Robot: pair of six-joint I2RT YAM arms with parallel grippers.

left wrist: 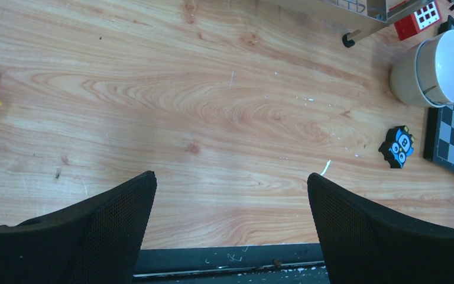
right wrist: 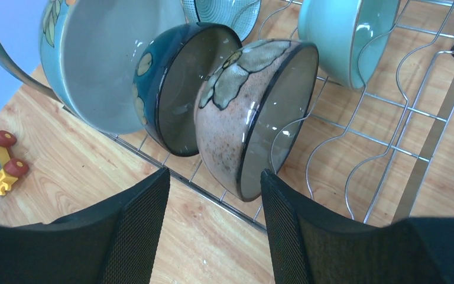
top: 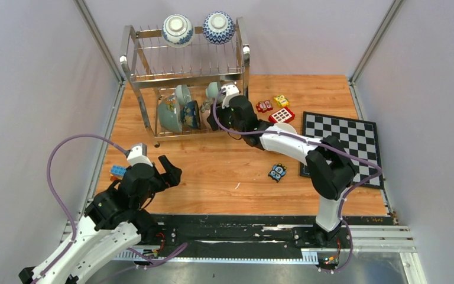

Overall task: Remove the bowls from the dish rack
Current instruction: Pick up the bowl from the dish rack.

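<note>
Two-tier dish rack (top: pixel 183 78) at far left of table (top: pixel 230 160); two blue-and-white bowls (top: pixel 178 29) on top, more on edge below. Lower tier: right gripper (right wrist: pixel 214 177) part open, fingers straddling pinkish flower bowl (right wrist: pixel 254 112), nothing gripped. Near edge: left gripper (left wrist: pixel 230 177) wide open, empty. Two nested white bowls (left wrist: pixel 434 68) beside chessboard (top: pixel 346 139).

From above, the right arm (top: pixel 284 142) covers part of the lower tier of the dish rack (top: pixel 183 80). Picture edges crop the large blue bowl (right wrist: pixel 106 59) and celadon bowl (right wrist: pixel 343 35) at the right wrist, the cream bowls (left wrist: pixel 431 71) at the left
</note>
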